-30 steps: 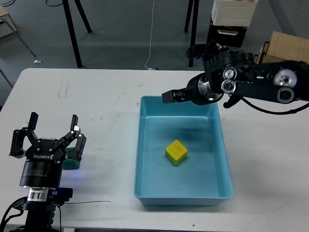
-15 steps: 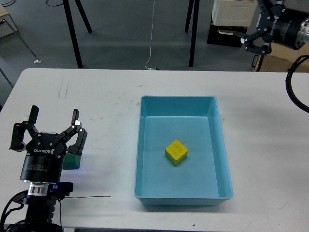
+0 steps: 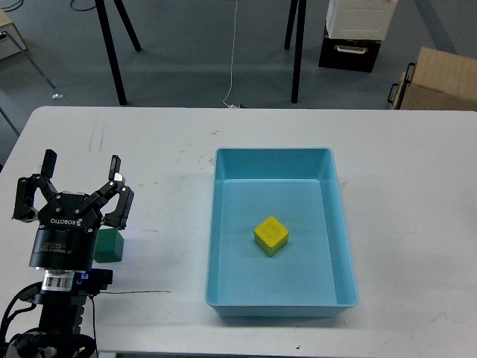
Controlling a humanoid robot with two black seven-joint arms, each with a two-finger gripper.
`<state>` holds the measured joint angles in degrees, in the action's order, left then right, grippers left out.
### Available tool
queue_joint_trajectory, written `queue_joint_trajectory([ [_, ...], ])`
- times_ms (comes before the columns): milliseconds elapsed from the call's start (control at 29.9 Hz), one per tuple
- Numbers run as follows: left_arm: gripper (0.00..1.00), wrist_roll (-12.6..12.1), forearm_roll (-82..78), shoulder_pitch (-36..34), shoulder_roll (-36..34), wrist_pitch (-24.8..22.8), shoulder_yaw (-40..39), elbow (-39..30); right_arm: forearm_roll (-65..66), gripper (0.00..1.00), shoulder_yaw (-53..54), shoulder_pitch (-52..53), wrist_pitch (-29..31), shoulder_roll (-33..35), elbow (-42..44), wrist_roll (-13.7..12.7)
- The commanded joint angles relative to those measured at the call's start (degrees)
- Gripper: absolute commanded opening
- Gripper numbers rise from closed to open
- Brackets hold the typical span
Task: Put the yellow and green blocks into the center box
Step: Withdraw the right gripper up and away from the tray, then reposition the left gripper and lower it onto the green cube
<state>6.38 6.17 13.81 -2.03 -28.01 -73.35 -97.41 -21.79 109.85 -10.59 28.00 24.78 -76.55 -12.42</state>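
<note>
In the head view, a white table (image 3: 171, 149) is seen from above, with grey floor beyond its far edge. A blue box (image 3: 332, 224) is set a little right of the table's middle, its long side running from near to far. A yellow block (image 3: 271, 236) is seen lying on the box floor, roughly at its centre, turned slightly askew to the walls and apart from all of them. At the near left, the left gripper (image 3: 79, 179) is held over the table with its fingers spread wide apart, and nothing is held between them. A green block (image 3: 109, 245) is seen on the table just beside the gripper body, on its right, partly hidden by the near finger; whether the two are touching cannot be told. The block is placed well left of the box, outside it. A thin black wire (image 3: 138, 292) is laid across the table at the near edge, running right from the arm. The right gripper is not seen in this view. On the floor beyond the table, black tripod legs (image 3: 113, 52), a wooden cabinet (image 3: 440, 86) and a white case (image 3: 361, 19) are visible.
</note>
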Motion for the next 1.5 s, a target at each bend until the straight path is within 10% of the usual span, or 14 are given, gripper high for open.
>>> queue_joint_trajectory([
  [0, 1.00, 0.39, 0.34, -0.45, 0.00, 0.01, -1.00, 0.12, -0.62, 1.00, 3.09, -11.27, 0.00, -7.97, -8.16, 0.12],
  [468, 1.00, 3.99, 0.43, -1.60, -0.17, 0.01, -18.19, 0.99, -0.53, 1.00, 0.28, -16.83, 0.00, -12.92, -11.08, 0.03],
  [635, 1.00, 0.74, 0.60, -2.21, -1.57, 0.01, -21.48, 8.73, -0.53, 1.00, -0.34, -16.92, 0.00, -10.98, -11.17, 0.03],
  [1003, 1.00, 0.47, -3.25, -5.54, -39.60, 0.01, -23.60, 4.69, -0.53, 1.00, -2.36, -16.13, 0.00, -15.11, -11.17, 0.03],
  [1203, 1.00, 0.47, -16.43, -21.32, -55.00, 0.01, -9.31, 6.34, -0.53, 1.00, -2.54, -16.13, 0.00, -15.11, -11.52, 0.03],
  [1470, 1.00, -2.42, -24.78, -63.68, -55.37, 0.01, 40.24, 13.56, -0.53, 1.00, -2.54, -16.13, 0.00, -15.11, -11.78, 0.03],
])
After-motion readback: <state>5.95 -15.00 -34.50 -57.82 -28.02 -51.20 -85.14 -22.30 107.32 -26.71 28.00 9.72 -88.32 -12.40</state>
